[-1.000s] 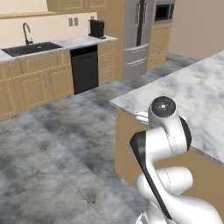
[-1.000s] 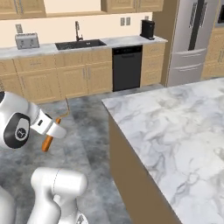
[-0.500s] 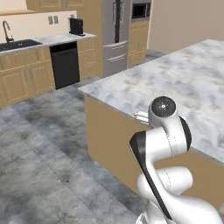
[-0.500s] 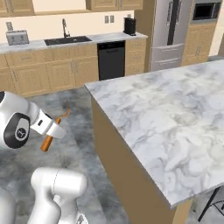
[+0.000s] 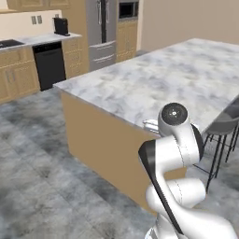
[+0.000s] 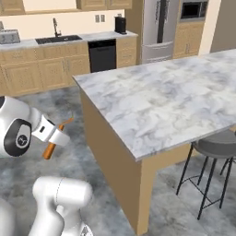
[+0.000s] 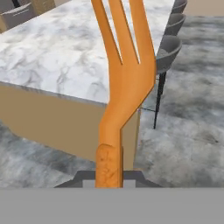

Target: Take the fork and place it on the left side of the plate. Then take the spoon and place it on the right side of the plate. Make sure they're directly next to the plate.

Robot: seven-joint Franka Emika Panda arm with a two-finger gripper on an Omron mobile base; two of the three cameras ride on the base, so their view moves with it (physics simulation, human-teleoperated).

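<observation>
Right base view: arm folded low beside island point(image 6: 152, 99), claw point(image 6: 59, 134) clamped on orange fork point(image 6: 56, 139), tines upward.

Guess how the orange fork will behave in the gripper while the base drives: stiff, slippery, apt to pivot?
The orange fork looks stiff: tines straight, no droop. Probably light, being slim. It's held by the middle of the handle alone, so it may pivot in the gripper, and its smooth surface may slip.
</observation>
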